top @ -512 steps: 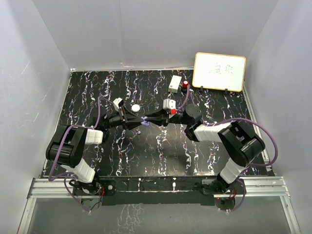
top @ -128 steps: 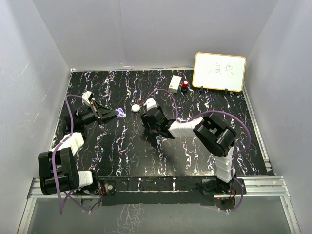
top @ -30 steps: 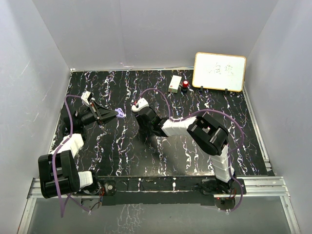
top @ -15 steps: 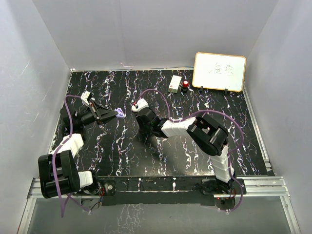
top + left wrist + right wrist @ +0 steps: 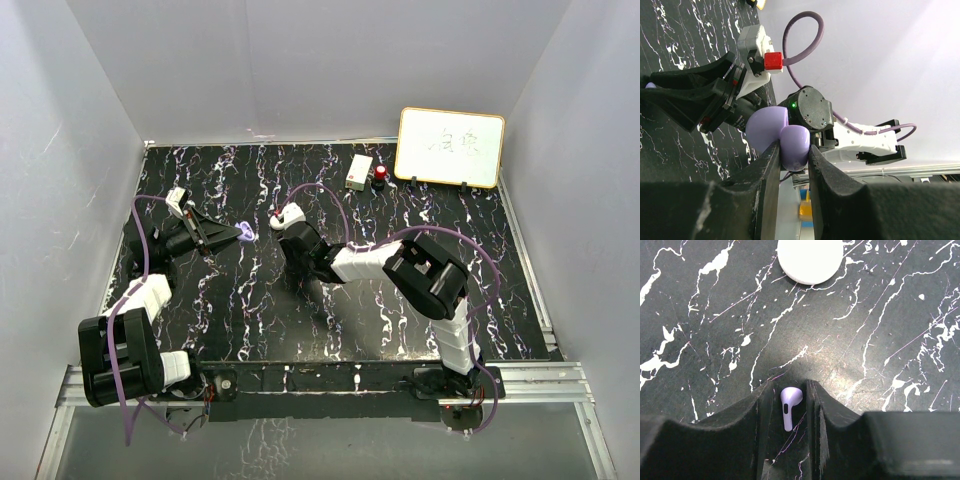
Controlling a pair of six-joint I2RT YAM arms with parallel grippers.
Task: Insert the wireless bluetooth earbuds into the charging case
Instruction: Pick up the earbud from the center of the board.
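Observation:
My left gripper (image 5: 236, 233) is shut on an open purple charging case (image 5: 245, 231) and holds it above the left part of the table. In the left wrist view the case (image 5: 785, 136) sits between the fingertips of the gripper (image 5: 792, 150). My right gripper (image 5: 288, 240) points down at the table's middle. In the right wrist view a purple earbud (image 5: 789, 402) lies on the black marbled table between the fingers of that gripper (image 5: 790, 392), which stand tight on both sides of it. A closed white round case (image 5: 810, 259) lies just beyond. No white earbuds show.
A whiteboard (image 5: 450, 147) stands at the back right. A white box (image 5: 359, 171) and a red knob (image 5: 381, 174) sit beside it. Grey walls close in the table on three sides.
Over the last second the right gripper has shifted slightly near the white case. Seconds earlier the arms stood together mid-table; the left one drew back left with the purple case.

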